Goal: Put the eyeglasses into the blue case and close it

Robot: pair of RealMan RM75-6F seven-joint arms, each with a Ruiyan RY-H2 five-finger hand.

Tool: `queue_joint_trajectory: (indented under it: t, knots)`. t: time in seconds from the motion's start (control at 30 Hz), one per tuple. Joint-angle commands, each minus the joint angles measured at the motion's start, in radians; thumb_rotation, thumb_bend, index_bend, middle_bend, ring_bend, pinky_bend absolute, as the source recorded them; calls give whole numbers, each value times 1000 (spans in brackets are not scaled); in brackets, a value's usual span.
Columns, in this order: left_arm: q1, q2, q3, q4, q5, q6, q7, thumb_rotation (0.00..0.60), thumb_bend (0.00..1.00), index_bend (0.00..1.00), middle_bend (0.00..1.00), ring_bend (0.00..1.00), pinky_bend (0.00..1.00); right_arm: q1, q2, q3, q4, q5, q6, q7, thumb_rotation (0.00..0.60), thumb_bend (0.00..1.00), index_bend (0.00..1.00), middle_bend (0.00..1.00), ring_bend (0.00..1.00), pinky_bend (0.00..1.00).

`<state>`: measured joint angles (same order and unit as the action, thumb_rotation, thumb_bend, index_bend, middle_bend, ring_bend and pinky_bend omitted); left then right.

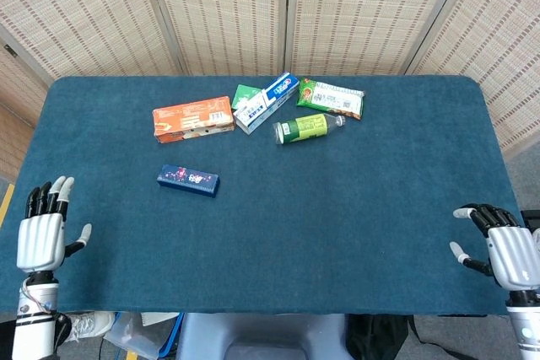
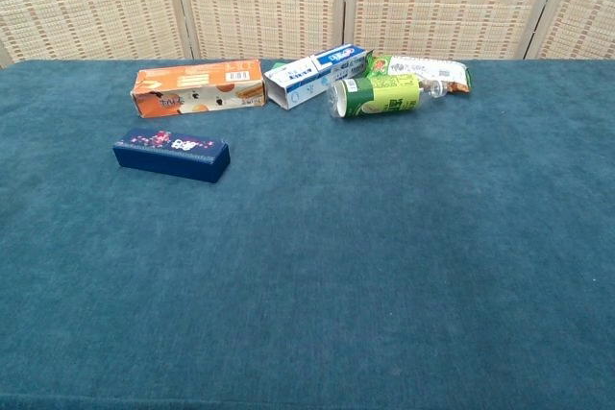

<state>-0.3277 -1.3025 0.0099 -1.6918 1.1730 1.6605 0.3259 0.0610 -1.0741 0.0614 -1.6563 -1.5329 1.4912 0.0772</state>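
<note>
Blue case (image 1: 188, 180) lies closed on the table (image 1: 337, 225); no eyeglasses visible, so task looks finished. Left hand (image 1: 40, 238) and right hand (image 1: 509, 257) empty, fingers spread, at near corners; next, probably just rest.

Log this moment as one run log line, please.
blue case shut, on table | eyeglasses not visible | left hand open, off near-left edge | right hand open, near-right edge
</note>
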Motion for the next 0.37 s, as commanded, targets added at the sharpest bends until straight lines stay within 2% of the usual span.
queue_joint_trajectory:
  t: [0.03,0.17,0.37]
  knots:
    - [43,0,32,-20,56,35,27,600,297,60,0,0,0,-1,1,-4,-3,4,-5,0,600,251,326,298,230,231]
    - [65,-4,29,-29,78,38,53,600,297,60,0,0,0,-8,-1,-2,-2,10,7,4,600,251,326,298,230,231]
    - [63,-1,-1,-41,101,4,78,600,298,60,0,0,0,-15,-3,-6,-3,1,21,7,600,251,326,298,230,231]
